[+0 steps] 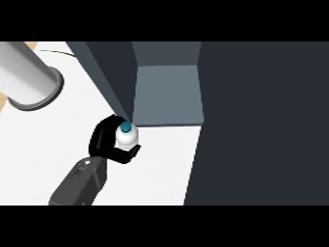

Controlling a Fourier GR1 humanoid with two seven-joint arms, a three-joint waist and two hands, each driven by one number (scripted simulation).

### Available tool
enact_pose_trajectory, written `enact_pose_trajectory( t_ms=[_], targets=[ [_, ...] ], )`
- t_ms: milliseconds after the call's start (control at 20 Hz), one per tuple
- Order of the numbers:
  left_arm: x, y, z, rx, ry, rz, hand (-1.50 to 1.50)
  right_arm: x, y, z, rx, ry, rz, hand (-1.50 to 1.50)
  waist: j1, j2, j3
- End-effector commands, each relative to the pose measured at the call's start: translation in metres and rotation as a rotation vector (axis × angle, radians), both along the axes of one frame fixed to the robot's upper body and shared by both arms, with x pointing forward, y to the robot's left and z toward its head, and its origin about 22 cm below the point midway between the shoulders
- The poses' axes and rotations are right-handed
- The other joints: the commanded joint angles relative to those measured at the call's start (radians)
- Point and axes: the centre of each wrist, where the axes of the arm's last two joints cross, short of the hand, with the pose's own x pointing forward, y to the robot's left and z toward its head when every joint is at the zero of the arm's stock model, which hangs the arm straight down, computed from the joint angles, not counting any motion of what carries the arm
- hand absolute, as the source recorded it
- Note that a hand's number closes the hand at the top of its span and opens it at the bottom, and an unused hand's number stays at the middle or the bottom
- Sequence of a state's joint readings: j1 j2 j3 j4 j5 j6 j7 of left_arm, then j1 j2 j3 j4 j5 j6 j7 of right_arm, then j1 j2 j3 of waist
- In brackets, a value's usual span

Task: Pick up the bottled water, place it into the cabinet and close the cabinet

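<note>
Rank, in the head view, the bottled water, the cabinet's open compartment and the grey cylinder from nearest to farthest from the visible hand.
1. Bottled water: held in the left hand.
2. Cabinet's open compartment: just above-right.
3. Grey cylinder: upper left, farthest.

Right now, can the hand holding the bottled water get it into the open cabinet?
Probably yes. The left hand is curled round the bottled water just at the cabinet opening, and nothing shows between them; the open door stands to the side.
</note>
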State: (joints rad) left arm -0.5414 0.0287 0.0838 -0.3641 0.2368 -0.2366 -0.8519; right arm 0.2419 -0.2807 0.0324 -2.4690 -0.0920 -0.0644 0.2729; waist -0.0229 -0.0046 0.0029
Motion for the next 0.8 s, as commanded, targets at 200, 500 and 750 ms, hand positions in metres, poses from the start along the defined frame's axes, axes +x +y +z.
enact_pose_trajectory(
  t_ms=[200, 500, 750],
  targets=[
    [0.046, -0.044, 0.051, -0.05, -0.075, -0.062, 1.5, -0.009, -0.015, 0.002, 0.101, 0.015, 0.06, -1.5, -0.044, -0.009, 0.0],
    [0.059, -0.059, 0.071, -0.004, -0.082, -0.055, 1.5, 0.003, -0.022, -0.004, 0.107, 0.001, 0.046, -1.5, -0.059, -0.005, -0.002],
    [0.07, -0.068, 0.09, -0.011, -0.108, -0.04, 1.5, 0.011, -0.037, -0.008, 0.106, 0.002, 0.055, -1.5, -0.074, -0.007, 0.001]
  ],
)
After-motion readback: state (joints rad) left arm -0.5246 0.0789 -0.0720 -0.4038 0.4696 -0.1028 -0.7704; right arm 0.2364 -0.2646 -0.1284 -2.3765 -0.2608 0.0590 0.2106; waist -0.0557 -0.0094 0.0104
